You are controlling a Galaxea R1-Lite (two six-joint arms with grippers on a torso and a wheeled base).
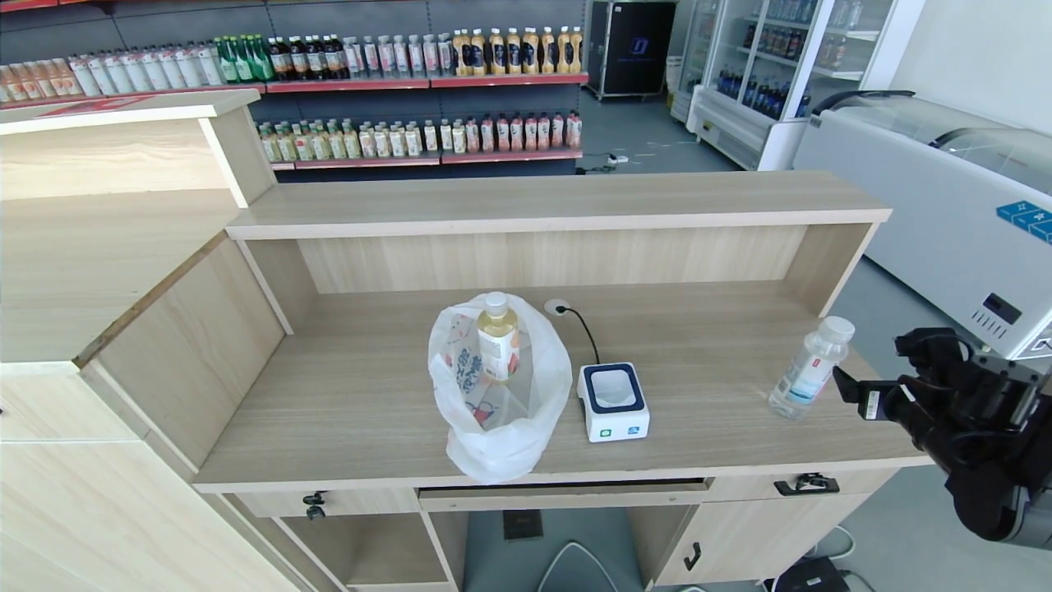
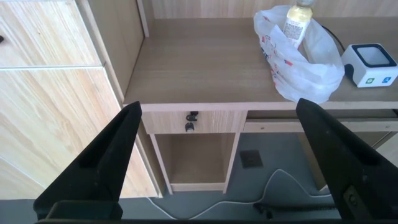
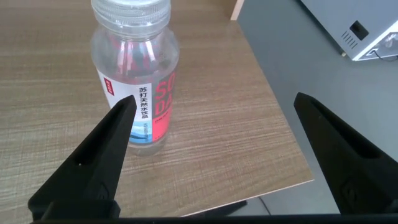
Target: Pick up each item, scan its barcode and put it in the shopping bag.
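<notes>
A clear water bottle (image 1: 809, 367) with a white cap stands upright near the right end of the wooden counter (image 1: 699, 353). My right gripper (image 1: 883, 370) hangs open just beyond that edge, level with the bottle and apart from it. In the right wrist view the bottle (image 3: 134, 81) stands ahead of the open right gripper (image 3: 214, 102), off to one finger's side. A white shopping bag (image 1: 501, 411) sits mid-counter with a yellow tea bottle (image 1: 498, 337) upright inside. The white barcode scanner (image 1: 613, 400) stands beside the bag. My left gripper (image 2: 219, 107) is open and holds nothing, high in front of the counter's left end.
A raised shelf (image 1: 559, 205) overhangs the back of the counter, and a tall wooden side panel (image 1: 189, 345) walls off its left. The scanner's cable (image 1: 582, 325) runs to a hole at the back. A chest freezer (image 1: 945, 197) stands to the right.
</notes>
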